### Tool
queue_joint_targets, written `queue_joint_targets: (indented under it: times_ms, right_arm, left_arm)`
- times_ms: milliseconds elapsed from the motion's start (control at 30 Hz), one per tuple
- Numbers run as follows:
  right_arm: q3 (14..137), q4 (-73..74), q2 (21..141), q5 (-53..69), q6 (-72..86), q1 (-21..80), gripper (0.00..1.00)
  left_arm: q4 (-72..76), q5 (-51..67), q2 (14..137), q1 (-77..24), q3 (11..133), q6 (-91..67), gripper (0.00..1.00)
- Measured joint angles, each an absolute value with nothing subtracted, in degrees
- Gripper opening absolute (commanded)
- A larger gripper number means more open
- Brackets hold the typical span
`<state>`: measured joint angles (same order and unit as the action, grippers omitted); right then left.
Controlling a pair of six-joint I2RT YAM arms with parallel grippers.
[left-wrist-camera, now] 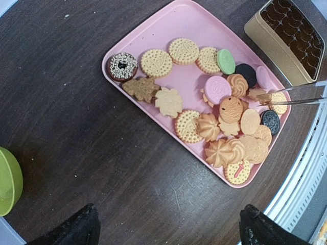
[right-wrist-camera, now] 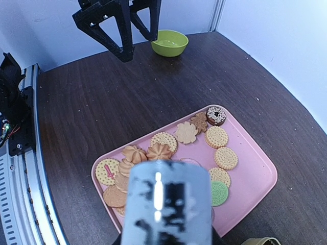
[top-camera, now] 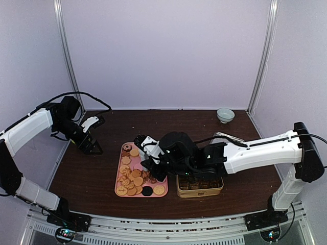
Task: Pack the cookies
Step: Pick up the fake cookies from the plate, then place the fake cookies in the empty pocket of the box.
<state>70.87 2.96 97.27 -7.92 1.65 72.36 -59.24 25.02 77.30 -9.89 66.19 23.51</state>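
Tongs (left-wrist-camera: 295, 94) of bright metal are pinched in the right gripper (top-camera: 149, 162), their blurred back end filling the near part of the right wrist view. Their thin tips, almost together, meet a tan biscuit (left-wrist-camera: 257, 95) at the tray's edge nearest the tin. Close beside that gripper stands the gold tin (top-camera: 199, 187), with dark moulded pockets inside. Under and just beyond the right fingers lie the cookies (left-wrist-camera: 231, 108) on the pink tray (left-wrist-camera: 173, 23): tan rounds and swirls, pink, green and black discs, one sprinkled ring. Farther off, the left gripper (left-wrist-camera: 168, 229) hangs over the dark table (left-wrist-camera: 76, 102), fingers spread wide with nothing between them, the tray just ahead of its tips. Beyond it, seen from the right wrist, sits a green bowl (right-wrist-camera: 170, 42).
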Motion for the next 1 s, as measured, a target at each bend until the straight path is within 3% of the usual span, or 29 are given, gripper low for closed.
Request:
queue_joint_targets:
  times_ms: [700, 1000]
  right_arm:
    - [67.77, 1.85, 88.09, -2.52, 7.38, 66.50, 0.00]
    - [62.13, 2.37, 75.61, -0.40, 7.53, 57.49, 0.00]
  left_arm:
    - [-60.07, 25.74, 77.30, -9.89, 66.24, 23.51, 0.98]
    - [-60.14, 25.80, 77.30, -9.87, 66.37, 23.51, 0.98]
